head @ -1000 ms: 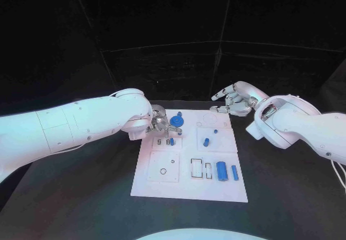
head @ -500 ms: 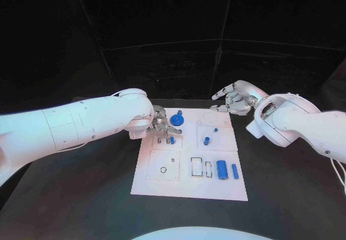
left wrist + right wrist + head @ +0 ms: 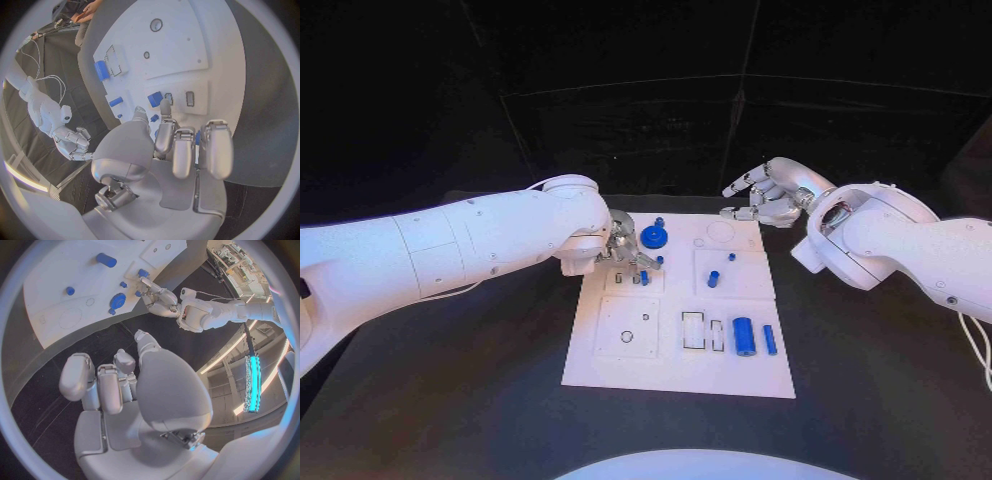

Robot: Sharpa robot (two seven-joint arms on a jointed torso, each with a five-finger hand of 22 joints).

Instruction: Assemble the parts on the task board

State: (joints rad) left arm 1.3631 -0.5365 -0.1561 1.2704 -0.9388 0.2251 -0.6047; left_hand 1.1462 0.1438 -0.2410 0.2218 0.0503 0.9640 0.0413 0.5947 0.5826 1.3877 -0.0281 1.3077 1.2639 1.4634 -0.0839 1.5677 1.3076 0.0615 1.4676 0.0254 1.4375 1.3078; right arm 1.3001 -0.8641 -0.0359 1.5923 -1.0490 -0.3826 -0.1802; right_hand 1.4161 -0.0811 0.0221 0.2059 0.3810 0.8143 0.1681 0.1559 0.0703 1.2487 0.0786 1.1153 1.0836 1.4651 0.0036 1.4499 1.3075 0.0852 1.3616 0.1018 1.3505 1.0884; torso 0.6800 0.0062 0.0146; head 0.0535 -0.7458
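Note:
The white task board (image 3: pixel 678 375) lies mid-table. My left hand (image 3: pixel 626 254) hangs over its far left corner, fingers curled down beside the blue gear (image 3: pixel 653 237) and a small blue part (image 3: pixel 643 278). In the left wrist view the fingertips (image 3: pixel 165 107) reach that small part (image 3: pixel 155 98), and a sliver of blue (image 3: pixel 197 137) shows between the fingers; whether anything is held is unclear. My right hand (image 3: pixel 764 194) hovers beyond the board's far right corner, fingers apart, holding nothing (image 3: pixel 119 385). A thick blue cylinder (image 3: pixel 743 337) and a thin one (image 3: pixel 770 340) lie near the board's right side.
Two more small blue parts (image 3: pixel 713 279) (image 3: pixel 731 257) stand in the board's right upper panel. Empty rectangular slots (image 3: pixel 692 331) and a round hole (image 3: pixel 626 337) lie nearer me. Black table (image 3: pixel 444 400) surrounds the board on all sides.
My left hand has sunk slightly toward the small slots beside the gear. The right hand has stayed where it was. The parts on the board keep their places.

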